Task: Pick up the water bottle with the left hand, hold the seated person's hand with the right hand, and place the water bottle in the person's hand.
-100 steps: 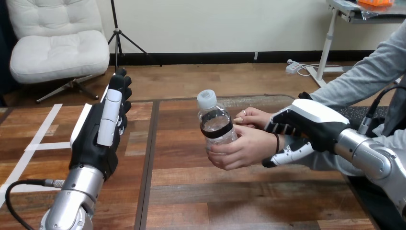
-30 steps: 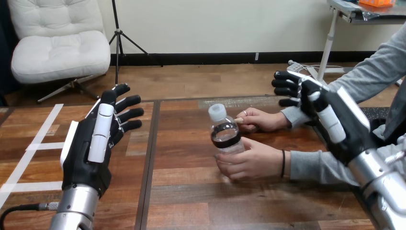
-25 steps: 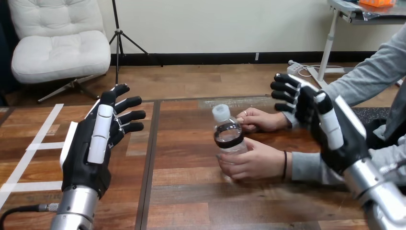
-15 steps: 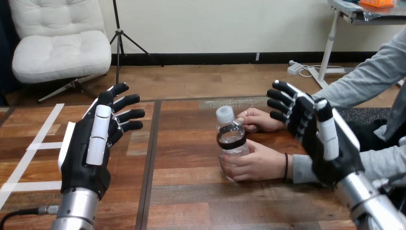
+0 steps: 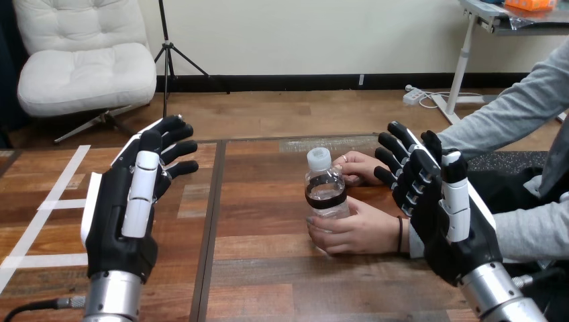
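Left hand (image 5: pixel 131 208) and right hand (image 5: pixel 446 221) are spread, empty. Water bottle (image 5: pixel 327 194) stands in the person's nearer hand (image 5: pixel 359 231); a right-hand sweep could topple it.

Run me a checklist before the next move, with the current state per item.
1. Water bottle in the person's nearer hand: ok, fingers wrapped round its lower part.
2. Bottle upright, cap on: ok.
3. Left hand open, apart from the bottle: ok.
4. Right hand open, holding nothing: ok.
5. Right hand free of the person's forearm: cannot tell, it sits in front of the wrist.
6. Person's farther hand out of the way: ok, resting on the table behind the bottle.
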Robot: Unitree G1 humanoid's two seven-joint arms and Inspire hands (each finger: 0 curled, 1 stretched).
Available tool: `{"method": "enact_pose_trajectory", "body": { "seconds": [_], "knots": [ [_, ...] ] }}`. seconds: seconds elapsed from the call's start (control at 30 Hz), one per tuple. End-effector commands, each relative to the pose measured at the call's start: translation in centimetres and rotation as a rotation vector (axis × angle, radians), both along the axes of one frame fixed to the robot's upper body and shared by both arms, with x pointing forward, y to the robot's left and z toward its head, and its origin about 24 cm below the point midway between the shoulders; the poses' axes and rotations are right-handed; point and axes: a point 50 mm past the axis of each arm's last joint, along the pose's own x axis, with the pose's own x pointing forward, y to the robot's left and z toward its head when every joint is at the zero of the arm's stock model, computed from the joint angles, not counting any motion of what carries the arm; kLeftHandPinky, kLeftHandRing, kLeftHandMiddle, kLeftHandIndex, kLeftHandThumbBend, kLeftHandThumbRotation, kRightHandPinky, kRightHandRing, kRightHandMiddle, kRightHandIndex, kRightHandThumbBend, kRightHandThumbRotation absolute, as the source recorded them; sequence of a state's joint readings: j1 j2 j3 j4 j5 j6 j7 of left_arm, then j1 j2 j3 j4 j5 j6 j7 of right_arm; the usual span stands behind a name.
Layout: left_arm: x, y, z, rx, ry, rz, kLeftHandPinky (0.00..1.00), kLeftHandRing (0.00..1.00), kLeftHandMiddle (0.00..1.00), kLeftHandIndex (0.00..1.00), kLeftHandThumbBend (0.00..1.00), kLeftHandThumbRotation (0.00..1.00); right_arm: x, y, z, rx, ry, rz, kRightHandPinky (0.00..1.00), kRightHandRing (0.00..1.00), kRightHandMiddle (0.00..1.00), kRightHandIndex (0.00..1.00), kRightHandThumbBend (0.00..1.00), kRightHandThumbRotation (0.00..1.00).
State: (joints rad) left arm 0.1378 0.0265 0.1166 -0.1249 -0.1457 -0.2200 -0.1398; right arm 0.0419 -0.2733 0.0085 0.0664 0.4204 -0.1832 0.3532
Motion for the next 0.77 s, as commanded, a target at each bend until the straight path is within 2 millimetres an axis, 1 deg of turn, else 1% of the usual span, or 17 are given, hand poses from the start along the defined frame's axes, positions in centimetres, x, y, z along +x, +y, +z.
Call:
{"method": "enact_pose_trajectory", "body": {
  "seconds": [0.0, 0.1, 0.2, 0.47, 0.63, 0.73],
  "knots": [
    [0.1, -1.4, 1.9, 0.010, -0.127, -0.024, 0.74, 0.78, 0.80, 0.78, 0.64, 0.90, 0.1, 1.5, 4.8, 0.090, -0.192, 0.013, 1.00, 1.00, 1.00, 1.00, 0.94, 1.00],
    [0.0, -1.5, 1.9, 0.012, -0.130, -0.023, 0.78, 0.80, 0.82, 0.80, 0.64, 0.92, -0.1, 1.6, 4.8, 0.104, -0.186, 0.020, 1.00, 1.00, 1.00, 1.00, 0.94, 1.00],
    [-0.1, -1.7, 2.0, 0.016, -0.132, -0.023, 0.80, 0.81, 0.82, 0.80, 0.64, 0.92, -0.4, 1.8, 4.7, 0.117, -0.179, 0.027, 1.00, 1.00, 1.00, 1.00, 0.94, 1.00],
    [-0.3, -1.8, 2.0, 0.019, -0.133, -0.028, 0.85, 0.83, 0.84, 0.83, 0.61, 0.94, -1.1, 2.3, 4.2, 0.154, -0.153, 0.037, 1.00, 1.00, 1.00, 1.00, 0.92, 1.00],
    [-0.3, -1.9, 2.0, 0.016, -0.132, -0.034, 0.87, 0.84, 0.85, 0.84, 0.62, 0.94, -1.6, 2.6, 3.7, 0.168, -0.139, 0.036, 1.00, 1.00, 1.00, 1.00, 0.91, 1.00],
    [-0.3, -2.0, 2.0, 0.014, -0.135, -0.037, 0.85, 0.84, 0.85, 0.84, 0.63, 0.92, -1.9, 2.7, 3.6, 0.182, -0.134, 0.036, 1.00, 1.00, 1.00, 1.00, 0.91, 1.00]
  ]
}}
